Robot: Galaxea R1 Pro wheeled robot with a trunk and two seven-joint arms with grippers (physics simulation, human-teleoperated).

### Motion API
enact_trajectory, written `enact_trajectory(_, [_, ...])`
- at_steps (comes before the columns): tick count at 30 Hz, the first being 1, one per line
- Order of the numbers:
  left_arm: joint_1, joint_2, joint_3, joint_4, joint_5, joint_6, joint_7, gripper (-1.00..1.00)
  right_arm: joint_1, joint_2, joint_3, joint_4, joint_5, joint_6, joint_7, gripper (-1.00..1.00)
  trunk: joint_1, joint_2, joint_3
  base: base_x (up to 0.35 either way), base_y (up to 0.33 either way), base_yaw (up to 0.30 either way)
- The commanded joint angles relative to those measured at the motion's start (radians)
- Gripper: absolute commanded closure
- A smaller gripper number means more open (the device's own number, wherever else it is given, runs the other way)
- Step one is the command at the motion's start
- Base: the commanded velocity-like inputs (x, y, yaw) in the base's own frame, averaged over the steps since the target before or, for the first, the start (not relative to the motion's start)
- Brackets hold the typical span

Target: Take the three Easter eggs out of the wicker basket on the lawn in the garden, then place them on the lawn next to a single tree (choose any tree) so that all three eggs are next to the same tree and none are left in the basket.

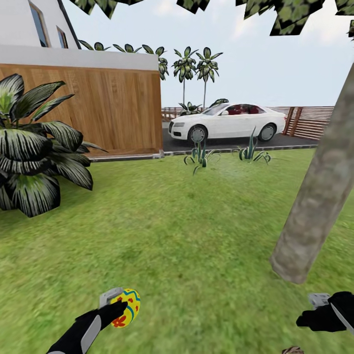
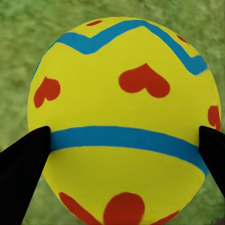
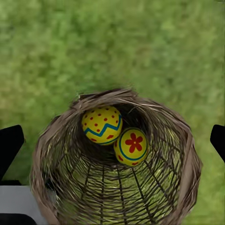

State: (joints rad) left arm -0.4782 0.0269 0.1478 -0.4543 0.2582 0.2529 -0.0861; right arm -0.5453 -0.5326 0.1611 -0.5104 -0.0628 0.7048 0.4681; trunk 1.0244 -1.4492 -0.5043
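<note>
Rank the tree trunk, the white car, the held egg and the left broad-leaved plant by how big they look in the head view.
1. Tree trunk and broad-leaved plant: about alike, no clear order.
2. White car, though farther away.
3. Egg in the left pincer, smallest despite being nearest.
</note>
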Motion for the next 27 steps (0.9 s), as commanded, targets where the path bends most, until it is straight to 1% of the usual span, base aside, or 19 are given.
enact_trajectory(1, [0.0,0.0,0.006,-0.001,0.006,-0.029,-0.004,1.0,-0.001,0.0,0.006,-0.002,-0.006,0.005,-0.001,-1.0,0.001,-0.001,-0.001,0.274,0.211,0.0])
enact_trajectory(8, [0.0,0.001,0.006,-0.002,0.006,-0.029,-0.005,1.0,-0.001,0.002,0.008,-0.002,-0.002,0.004,-0.001,-1.0,0.001,-0.001,-0.001,0.28,0.209,0.0])
enact_trajectory(11, [0.0,-0.001,0.004,-0.001,0.007,-0.033,-0.005,1.0,-0.001,0.001,0.006,-0.005,-0.003,0.004,0.002,-1.0,0.001,-0.001,-0.001,0.128,0.065,-0.082])
enact_trajectory(14, [0.0,-0.002,0.004,-0.001,0.007,-0.033,-0.004,1.0,-0.001,-0.006,0.003,-0.01,-0.013,0.005,0.008,-1.0,0.001,-0.001,0.001,0.013,0.007,-0.265])
enact_trajectory(18, [0.0,-0.002,0.004,-0.001,0.007,-0.034,-0.004,1.0,-0.001,-0.01,0.002,-0.01,-0.014,0.008,0.009,-1.0,0.001,-0.001,0.003,0.001,0.0,-0.291])
enact_trajectory(20, [0.0,-0.003,0.004,-0.001,0.007,-0.034,-0.004,1.0,-0.001,-0.009,-0.017,-0.01,-0.014,0.009,0.009,-1.0,0.001,-0.001,0.004,0.0,0.0,-0.292])
enact_trajectory(22, [0.0,-0.004,0.004,-0.001,0.007,-0.034,-0.004,1.0,-0.001,-0.009,-0.029,-0.01,-0.014,0.01,0.009,-1.0,0.001,-0.001,0.005,0.0,0.0,-0.293])
enact_trajectory(27, [0.0,-0.004,0.004,-0.001,0.006,-0.034,-0.004,1.0,-0.001,-0.012,-0.032,-0.01,-0.014,0.012,0.009,-1.0,0.001,-0.001,0.008,0.0,0.0,-0.293])
